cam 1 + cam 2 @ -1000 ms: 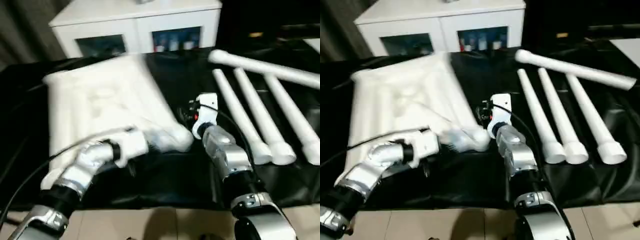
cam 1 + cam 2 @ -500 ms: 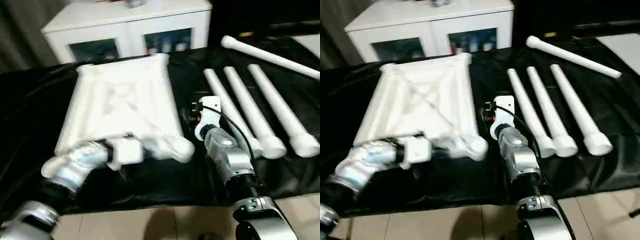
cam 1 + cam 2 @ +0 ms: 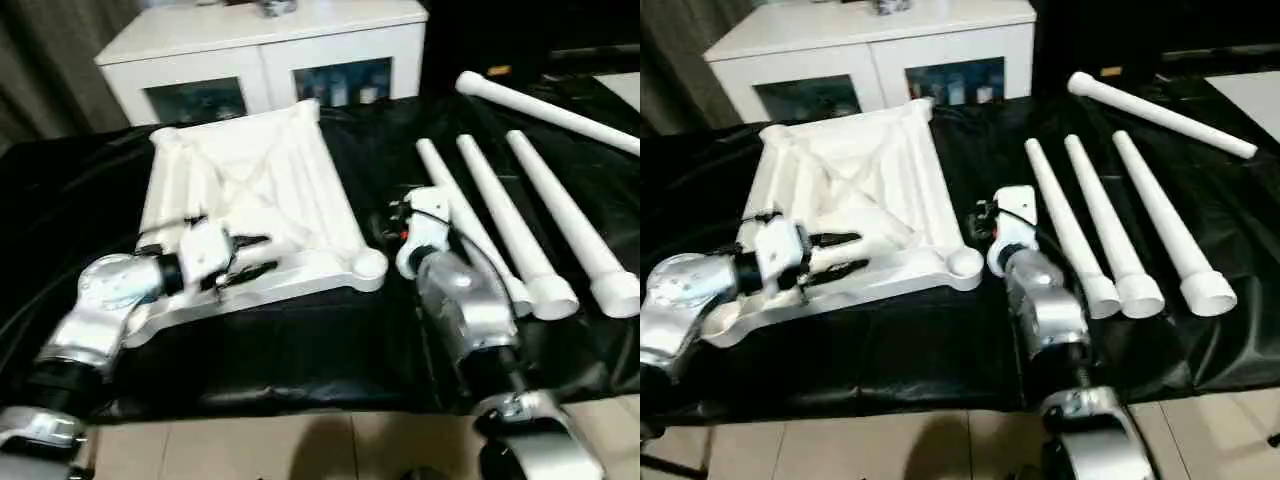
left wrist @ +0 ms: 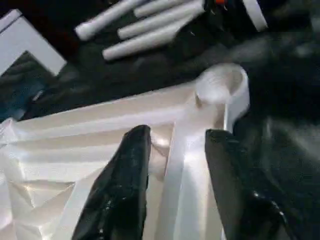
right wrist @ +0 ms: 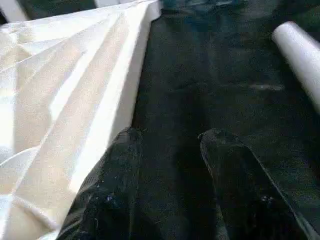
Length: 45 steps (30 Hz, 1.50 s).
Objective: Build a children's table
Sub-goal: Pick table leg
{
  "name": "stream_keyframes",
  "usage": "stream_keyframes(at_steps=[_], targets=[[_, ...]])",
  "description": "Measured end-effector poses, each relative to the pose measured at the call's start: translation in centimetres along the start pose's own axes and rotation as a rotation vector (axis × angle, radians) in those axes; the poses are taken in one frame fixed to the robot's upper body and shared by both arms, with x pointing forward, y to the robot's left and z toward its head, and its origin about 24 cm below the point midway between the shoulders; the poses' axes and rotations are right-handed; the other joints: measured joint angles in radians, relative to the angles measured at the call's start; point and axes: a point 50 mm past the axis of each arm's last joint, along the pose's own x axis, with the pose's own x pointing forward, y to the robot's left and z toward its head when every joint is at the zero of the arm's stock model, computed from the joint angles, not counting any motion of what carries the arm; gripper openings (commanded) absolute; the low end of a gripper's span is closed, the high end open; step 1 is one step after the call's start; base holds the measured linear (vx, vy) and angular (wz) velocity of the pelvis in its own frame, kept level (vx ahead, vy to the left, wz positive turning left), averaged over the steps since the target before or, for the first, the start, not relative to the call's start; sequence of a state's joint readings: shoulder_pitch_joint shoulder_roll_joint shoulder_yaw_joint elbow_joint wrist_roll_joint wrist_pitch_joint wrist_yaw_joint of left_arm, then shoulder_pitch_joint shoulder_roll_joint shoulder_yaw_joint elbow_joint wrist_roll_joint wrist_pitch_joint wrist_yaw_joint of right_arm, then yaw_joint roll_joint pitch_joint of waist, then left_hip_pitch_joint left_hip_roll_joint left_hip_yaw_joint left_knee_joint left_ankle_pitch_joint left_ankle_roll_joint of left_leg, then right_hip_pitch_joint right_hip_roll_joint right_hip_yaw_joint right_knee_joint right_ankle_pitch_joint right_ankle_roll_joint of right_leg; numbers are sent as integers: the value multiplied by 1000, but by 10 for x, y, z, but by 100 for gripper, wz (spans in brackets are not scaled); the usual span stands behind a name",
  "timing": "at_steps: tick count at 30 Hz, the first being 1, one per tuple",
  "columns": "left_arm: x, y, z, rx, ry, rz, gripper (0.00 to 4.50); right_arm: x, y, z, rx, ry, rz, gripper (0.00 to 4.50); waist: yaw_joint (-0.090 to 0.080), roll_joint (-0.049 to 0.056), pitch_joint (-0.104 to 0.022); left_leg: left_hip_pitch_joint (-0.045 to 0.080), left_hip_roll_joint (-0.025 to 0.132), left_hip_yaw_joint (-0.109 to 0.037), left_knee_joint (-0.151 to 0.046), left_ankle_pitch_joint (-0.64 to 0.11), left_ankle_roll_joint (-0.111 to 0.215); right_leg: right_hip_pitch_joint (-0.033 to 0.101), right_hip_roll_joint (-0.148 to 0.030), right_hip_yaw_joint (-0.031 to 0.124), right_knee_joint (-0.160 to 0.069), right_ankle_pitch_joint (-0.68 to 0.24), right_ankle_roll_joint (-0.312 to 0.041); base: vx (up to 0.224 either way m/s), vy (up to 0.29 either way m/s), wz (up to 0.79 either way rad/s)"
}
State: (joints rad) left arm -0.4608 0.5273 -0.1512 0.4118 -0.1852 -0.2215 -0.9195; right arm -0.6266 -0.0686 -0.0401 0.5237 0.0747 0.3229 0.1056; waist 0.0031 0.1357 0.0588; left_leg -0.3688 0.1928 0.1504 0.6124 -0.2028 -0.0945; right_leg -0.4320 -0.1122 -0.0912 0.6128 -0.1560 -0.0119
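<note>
Left eye view: the table top [image 3: 250,190] lies underside up on the black cloth [image 3: 300,350], left of four legs [image 3: 490,215]. Left gripper [image 3: 835,254], fingers parted, straddles a near-edge rib. Right gripper [image 5: 170,150], fingers apart and empty, hovers between top and legs.

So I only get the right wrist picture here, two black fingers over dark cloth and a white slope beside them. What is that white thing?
Observer: The table top, lying upside down, its X-braced ribs facing up.
Operator: Is the other arm doing anything?
Observer: The left gripper is open, its fingers either side of a rib near a corner socket.
Operator: And that white tube at my edge?
Observer: One of four legs; three lie side by side, the fourth leg apart behind them.
</note>
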Motion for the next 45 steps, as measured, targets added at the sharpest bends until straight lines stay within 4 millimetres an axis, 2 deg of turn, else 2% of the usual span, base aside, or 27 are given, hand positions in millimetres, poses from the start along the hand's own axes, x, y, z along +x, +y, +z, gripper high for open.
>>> stream_keyframes(at_steps=[1,5,7,8,11,13,16,21,22,25,27,29,35,37,38,40,45], targets=[[5,0,2,-62,-16,42,230,1,-7,5,-32,21,-21,248,2,0,0,0,0,0,1,0,0,1,0,0,1,0,0,0,0,0],[24,-7,13,-226,-64,107,252,0,-45,34,-147,43,-121,283,3,0,0,-1,0,2,4,0,0,3,0,2,2,0,0,0,0,0],[32,-12,18,-284,-90,114,262,-2,-57,41,-192,69,-137,292,2,-1,0,-3,0,2,4,0,0,3,0,2,2,0,0,0,0,0],[37,-15,22,-311,-108,111,281,-3,-64,44,-215,95,-138,311,1,-2,0,-4,1,2,4,0,1,3,0,2,2,0,0,0,0,0],[42,-19,30,-317,-117,111,287,-6,-76,42,-281,178,-122,328,-2,-6,1,-3,2,2,5,2,4,3,2,1,3,0,1,0,0,0],[43,-21,32,-305,-105,121,323,-10,-86,37,-306,269,-120,352,0,-9,1,-4,3,1,5,3,6,3,2,0,3,0,1,0,0,0],[41,-26,33,-320,-80,131,323,-14,-96,31,-252,391,-103,352,1,-16,2,-5,3,1,7,4,6,2,2,0,3,0,1,0,0,0],[37,-31,42,-337,-72,132,323,-17,-93,22,-122,553,-11,352,6,-46,-1,-6,7,2,10,3,6,1,3,-1,5,0,1,0,0,0],[36,-31,43,-336,-72,134,331,-17,-93,20,-119,566,-8,327,8,-51,-1,-6,8,2,11,3,5,1,3,-1,5,0,1,0,0,0],[30,-33,46,-321,-60,139,331,-18,-93,10,-116,635,8,313,16,-68,0,-6,13,6,12,1,1,1,3,-1,6,0,0,0,0,0],[27,-34,46,-325,-50,148,331,-19,-93,3,-104,678,29,284,25,-87,0,-6,14,10,12,1,1,-1,3,0,10,0,1,0,0,0],[22,-34,49,-319,-44,179,331,-21,-91,-3,-96,724,62,265,31,-113,2,-6,15,13,13,1,0,-3,3,0,13,-2,2,0,0,0],[5,-39,35,-300,62,244,331,-21,-91,-9,-97,778,81,220,35,-177,2,-2,17,17,13,4,-5,-4,3,1,15,-2,3,0,0,0],[1,-44,33,-312,73,240,331,-22,-92,-13,-91,798,85,199,35,-191,2,-1,17,18,13,3,-5,-4,3,2,15,-2,3,0,0,0],[0,-45,33,-317,75,239,331,-22,-92,-14,-90,802,86,199,37,-196,3,-2,18,18,14,4,-5,-4,3,2,15,-2,3,0,0,0],[-1,-47,35,-316,78,234,331,-23,-91,-14,-84,804,98,192,40,-198,2,-1,18,18,14,3,-5,-3,2,3,15,-2,3,0,0,0],[-3,-47,43,-303,74,194,369,-23,-91,-15,-59,805,106,184,49,-196,2,0,17,19,14,4,-5,-3,3,4,16,-2,3,0,0,0]])
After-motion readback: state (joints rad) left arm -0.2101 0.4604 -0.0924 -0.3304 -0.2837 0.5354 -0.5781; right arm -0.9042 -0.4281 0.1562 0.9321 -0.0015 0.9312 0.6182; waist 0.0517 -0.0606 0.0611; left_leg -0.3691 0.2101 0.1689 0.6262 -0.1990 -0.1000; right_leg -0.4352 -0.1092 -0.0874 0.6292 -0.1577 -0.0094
